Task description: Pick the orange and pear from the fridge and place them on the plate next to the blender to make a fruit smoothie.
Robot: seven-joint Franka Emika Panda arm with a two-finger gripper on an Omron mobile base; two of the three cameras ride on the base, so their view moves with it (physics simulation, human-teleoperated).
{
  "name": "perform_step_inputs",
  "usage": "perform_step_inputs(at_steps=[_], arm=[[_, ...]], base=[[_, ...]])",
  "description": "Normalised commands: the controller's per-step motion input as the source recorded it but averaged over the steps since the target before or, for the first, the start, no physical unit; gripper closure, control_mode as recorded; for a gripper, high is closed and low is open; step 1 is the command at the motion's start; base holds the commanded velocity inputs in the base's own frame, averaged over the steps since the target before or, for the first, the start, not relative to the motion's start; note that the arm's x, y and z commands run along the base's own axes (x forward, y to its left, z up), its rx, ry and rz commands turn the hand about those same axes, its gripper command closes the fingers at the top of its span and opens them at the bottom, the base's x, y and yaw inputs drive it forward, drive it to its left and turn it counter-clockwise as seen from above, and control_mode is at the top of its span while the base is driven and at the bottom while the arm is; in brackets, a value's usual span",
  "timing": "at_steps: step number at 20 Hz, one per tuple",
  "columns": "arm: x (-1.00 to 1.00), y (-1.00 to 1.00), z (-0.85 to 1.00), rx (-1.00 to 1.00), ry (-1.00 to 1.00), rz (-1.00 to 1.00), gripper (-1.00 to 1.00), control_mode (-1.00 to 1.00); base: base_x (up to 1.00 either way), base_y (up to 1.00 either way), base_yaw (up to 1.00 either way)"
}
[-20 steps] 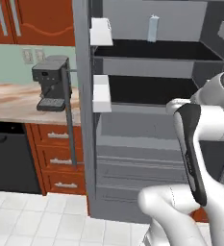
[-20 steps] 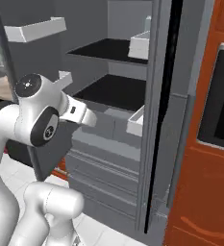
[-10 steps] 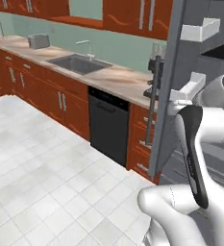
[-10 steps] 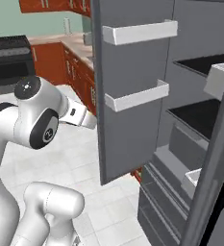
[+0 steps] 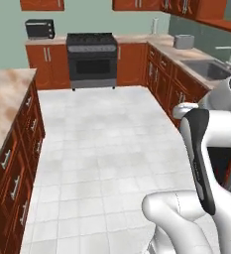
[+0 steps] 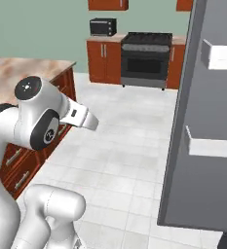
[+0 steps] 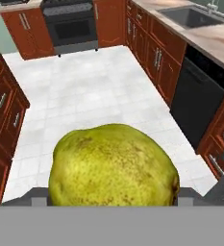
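Yellow-green, speckled, rounded pear point(image 7: 113, 166) is sitting right at the hand camera — the gripper point(image 7: 112, 194) is clamping it between its tips. Beyond, white floor tiles point(image 7: 80, 96) are stretching toward a black oven point(image 7: 70, 24); the dark-grey fridge door point(image 6: 205, 126) is standing open at right in the right base view.

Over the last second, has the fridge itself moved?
No. The base turned, swinging the whole right base view; the fridge door merely slid to its right edge along with the floor.
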Motion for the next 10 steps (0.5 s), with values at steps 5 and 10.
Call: perform_step_inputs(at_steps=[5, 10], arm=[[0.00, 0.00, 0.00, 0.00, 0.00, 0.00, 1.00, 1.00], [0.00, 0.00, 0.00, 0.00, 0.00, 0.00, 1.00, 1.00]], base=[[-0.01, 0.00, 1.00], [0.00, 0.00, 1.00]])
